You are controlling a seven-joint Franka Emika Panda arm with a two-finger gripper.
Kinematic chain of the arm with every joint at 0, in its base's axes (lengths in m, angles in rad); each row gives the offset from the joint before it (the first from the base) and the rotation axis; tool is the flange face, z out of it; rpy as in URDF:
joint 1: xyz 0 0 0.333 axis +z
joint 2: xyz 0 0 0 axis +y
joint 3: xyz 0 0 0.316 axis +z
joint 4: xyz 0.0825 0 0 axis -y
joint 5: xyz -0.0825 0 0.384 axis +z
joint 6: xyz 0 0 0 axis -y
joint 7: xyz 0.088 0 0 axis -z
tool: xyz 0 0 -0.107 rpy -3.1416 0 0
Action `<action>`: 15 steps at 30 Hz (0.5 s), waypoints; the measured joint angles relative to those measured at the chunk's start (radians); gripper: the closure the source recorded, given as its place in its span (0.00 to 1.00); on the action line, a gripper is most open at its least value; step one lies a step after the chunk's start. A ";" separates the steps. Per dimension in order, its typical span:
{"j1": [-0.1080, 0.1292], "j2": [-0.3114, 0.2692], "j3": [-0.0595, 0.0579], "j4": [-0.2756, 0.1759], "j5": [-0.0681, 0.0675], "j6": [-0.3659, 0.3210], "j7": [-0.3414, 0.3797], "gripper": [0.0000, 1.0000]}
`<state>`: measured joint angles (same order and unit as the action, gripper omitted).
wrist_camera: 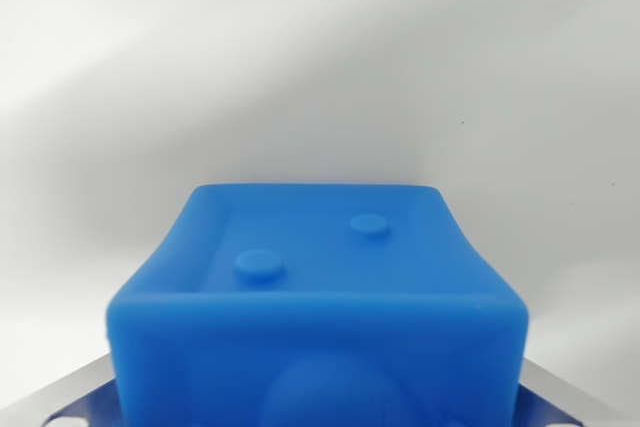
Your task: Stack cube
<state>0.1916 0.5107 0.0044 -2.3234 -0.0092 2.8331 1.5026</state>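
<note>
Wrist view. A blue cube (pixel 315 322) fills the lower centre of the frame, close under my camera and blurred at its near face. Its top face has a raised rim and two round studs (pixel 259 266), one nearer at the wrist view's left, one farther at the right. Metallic parts (pixel 70 397) of my claw flank the cube at both lower corners; whether my claw clasps it or not I cannot tell. Behind lies a plain white surface (pixel 320 67).
</note>
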 joint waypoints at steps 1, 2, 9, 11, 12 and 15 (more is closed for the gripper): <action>0.000 -0.004 0.000 -0.001 0.000 -0.002 0.000 1.00; 0.000 -0.006 0.000 -0.002 0.000 -0.004 0.000 1.00; 0.000 -0.033 0.000 -0.009 0.000 -0.022 0.000 1.00; 0.000 -0.043 0.000 -0.012 0.000 -0.030 0.000 1.00; 0.000 -0.048 0.000 -0.013 0.000 -0.034 0.000 1.00; 0.000 -0.062 0.000 -0.016 0.000 -0.044 0.000 1.00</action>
<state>0.1916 0.4487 0.0044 -2.3395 -0.0092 2.7886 1.5026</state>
